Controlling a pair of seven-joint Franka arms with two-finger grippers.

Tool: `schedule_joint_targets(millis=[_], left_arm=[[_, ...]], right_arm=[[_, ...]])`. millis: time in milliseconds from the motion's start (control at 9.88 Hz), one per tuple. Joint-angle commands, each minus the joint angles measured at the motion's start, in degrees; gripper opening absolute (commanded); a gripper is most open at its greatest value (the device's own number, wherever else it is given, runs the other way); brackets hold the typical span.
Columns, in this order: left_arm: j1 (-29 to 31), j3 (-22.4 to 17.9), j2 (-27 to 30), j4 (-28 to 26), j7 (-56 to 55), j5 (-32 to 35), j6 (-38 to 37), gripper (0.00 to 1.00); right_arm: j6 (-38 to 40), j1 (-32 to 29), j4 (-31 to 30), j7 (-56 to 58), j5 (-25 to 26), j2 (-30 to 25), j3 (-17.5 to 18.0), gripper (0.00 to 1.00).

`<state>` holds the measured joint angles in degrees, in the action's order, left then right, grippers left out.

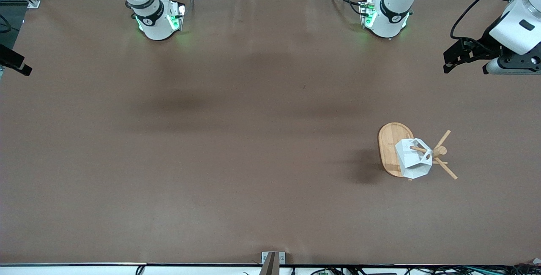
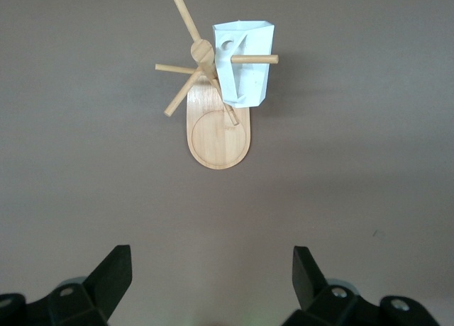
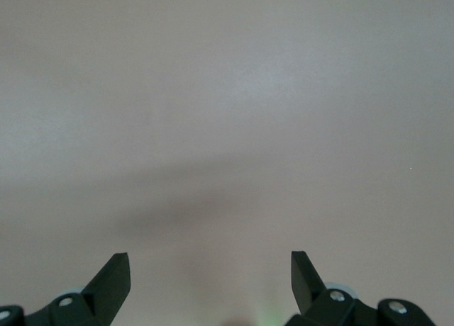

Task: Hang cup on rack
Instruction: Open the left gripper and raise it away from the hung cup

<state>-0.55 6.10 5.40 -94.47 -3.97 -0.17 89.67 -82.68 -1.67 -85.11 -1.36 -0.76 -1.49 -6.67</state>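
While cup (image 1: pixel 412 159) hangs by its pierced handle on rack (image 1: pixel 393 148), likely light, rigid, chippable; left gripper (image 2: pixel 209 276) spread, empty; right gripper (image 3: pixel 209 276) spread, waiting.

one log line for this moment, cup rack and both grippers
cup: hung on rack peg | left gripper: open, clear of rack | right gripper: open, over bare table, waiting

A broad brown matte table (image 1: pixel 236 148) fills the front view. A small grey metal bracket (image 1: pixel 273 262) sits at its edge nearest the front camera. Dark cables (image 1: pixel 422 270) trail along that same edge.
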Motion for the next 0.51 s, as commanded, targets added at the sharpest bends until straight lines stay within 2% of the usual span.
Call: schedule_joint_targets(millis=[0, 405], left_arm=[[-0.2, -0.1, -1.5, 0.8, 0.8, 1.0, -0.8, 1.00], [-0.2, -0.1, -2.8, 2.9, 0.6, 0.7, -1.9, 1.00]], right_arm=[[0.1, -0.4, 0.7, 0.4, 0.6, 0.2, 0.5, 1.00], [0.5, -0.2, 0.6, 0.0, 0.5, 0.0, 0.5, 1.00]])
